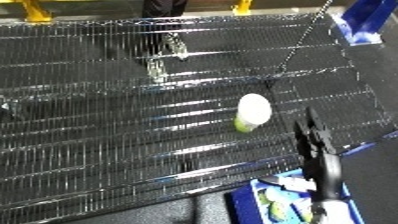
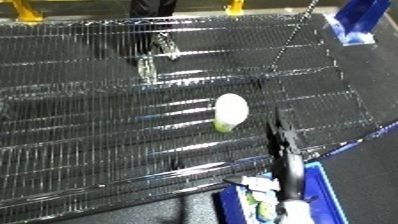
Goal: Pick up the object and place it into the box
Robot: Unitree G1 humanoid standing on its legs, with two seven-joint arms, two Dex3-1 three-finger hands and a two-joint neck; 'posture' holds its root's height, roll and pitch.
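Note:
A white oval object with a yellow-green end point(image 1: 252, 113) lies on the black wire-mesh surface point(image 1: 107, 125), right of centre. My right hand point(image 1: 314, 142) comes up from the lower right, seen edge-on with its fingers straight and pointing away from me. It stands a little to the right of the object, nearer to me, and does not touch it; nothing is in it. The blue bin point(image 2: 322, 187) sits at the bottom right, below the mesh edge, partly hidden by my forearm. My left hand shows in neither view.
White and green items point(image 1: 277, 209) lie inside the bin. A blue frame point(image 1: 369, 22) stands at the far right corner. Yellow posts point(image 1: 34, 11) rise beyond the far edge. A thin rod point(image 1: 302, 37) slants across the mesh at the upper right.

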